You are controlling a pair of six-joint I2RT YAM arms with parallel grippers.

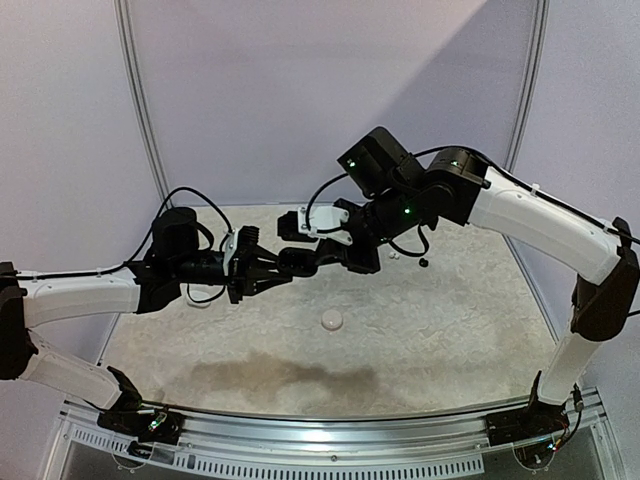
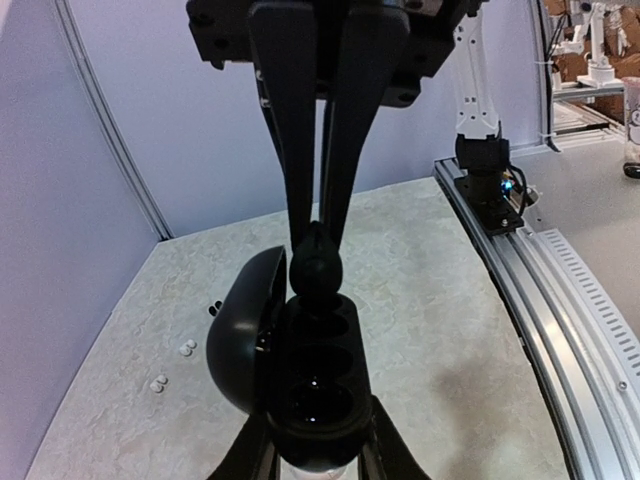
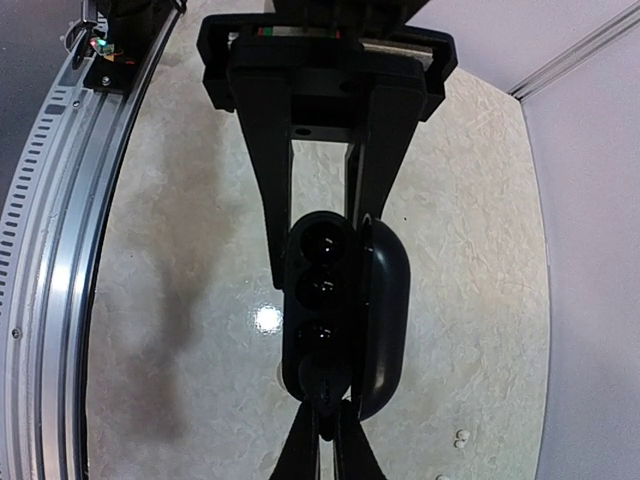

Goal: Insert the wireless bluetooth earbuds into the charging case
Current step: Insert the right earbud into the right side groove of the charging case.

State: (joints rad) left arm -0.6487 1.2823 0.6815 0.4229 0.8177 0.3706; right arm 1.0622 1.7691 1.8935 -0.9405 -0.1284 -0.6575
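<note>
Left jaws grip open charging case [image 2: 315, 380]; right jaws pinch black earbud [image 2: 318, 268] at end slot, mid-air, well off worktop [image 2: 450, 330] edges.

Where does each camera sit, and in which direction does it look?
Top external: above and behind the arm bases, looking down at the table; both arms show, left claw and right claw meeting midair.
Left wrist: on the left arm, looking along its own claw at the open black case it grips; the right claw faces it, pinching a black earbud.
Right wrist: on the right arm, looking the opposite way; the left claw faces it.
Shared: both wrist views show the case and earbud, from opposite sides.
</note>
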